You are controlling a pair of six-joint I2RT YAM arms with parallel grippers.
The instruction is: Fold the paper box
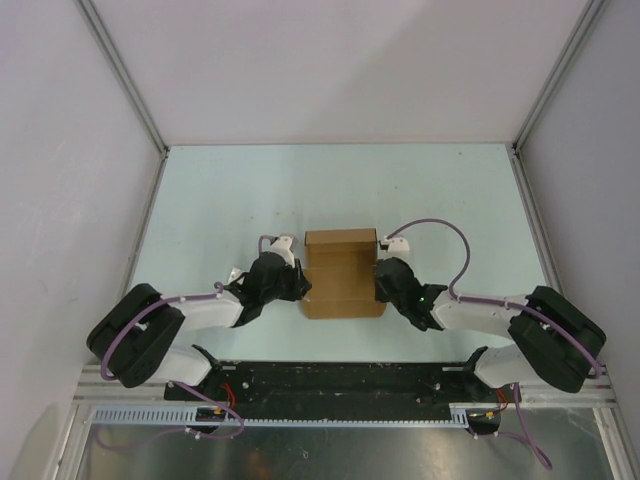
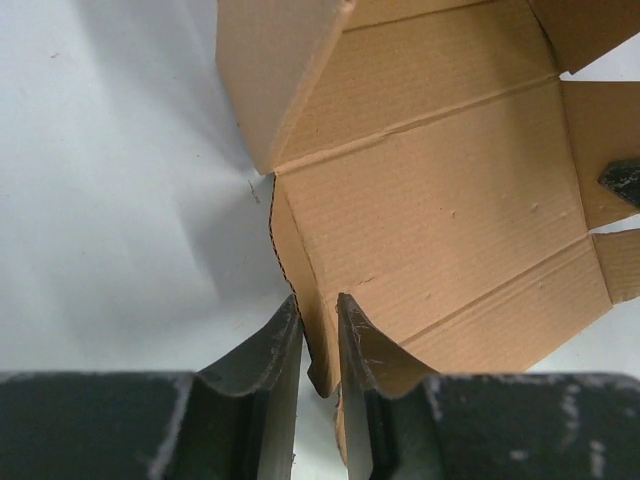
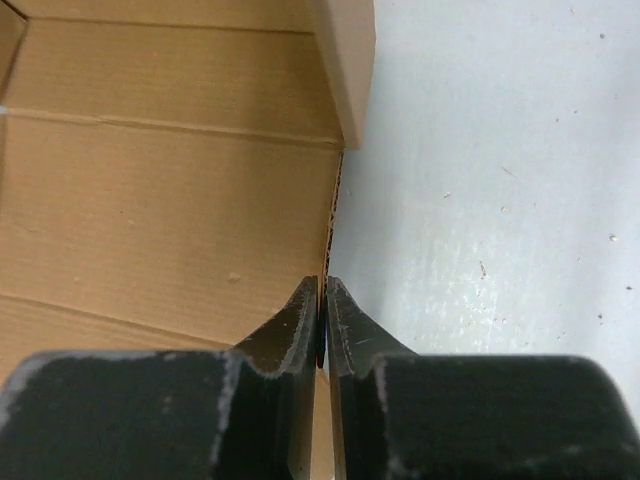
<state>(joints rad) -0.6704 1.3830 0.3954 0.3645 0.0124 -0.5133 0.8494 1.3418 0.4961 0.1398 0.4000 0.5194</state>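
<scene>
Left pincer [image 2: 318, 325] is partly open around the raised side flap [image 2: 298, 260] of the paper box [image 1: 343, 285]. Right pincer [image 3: 322, 310] is pinched together on the thin edge of the opposite flap [image 3: 328, 230]. On the table [image 1: 220, 200] the box lies between the two pincers, base panel [image 2: 430, 200] flat and far wall [image 1: 340, 240] upright.

Step in hand, by judgement: raising the side walls. The next move calls for turning both flaps inward along their creases, evenly, without tearing.

No brand, label or writing is visible on the cardboard.

A pale blue-green table [image 1: 220, 200] sits inside white walls [image 1: 340, 60] edged by aluminium posts [image 1: 122, 75]. Along its near edge lie a black mounting plate [image 1: 340, 385] and a grey slotted rail [image 1: 150, 413].
</scene>
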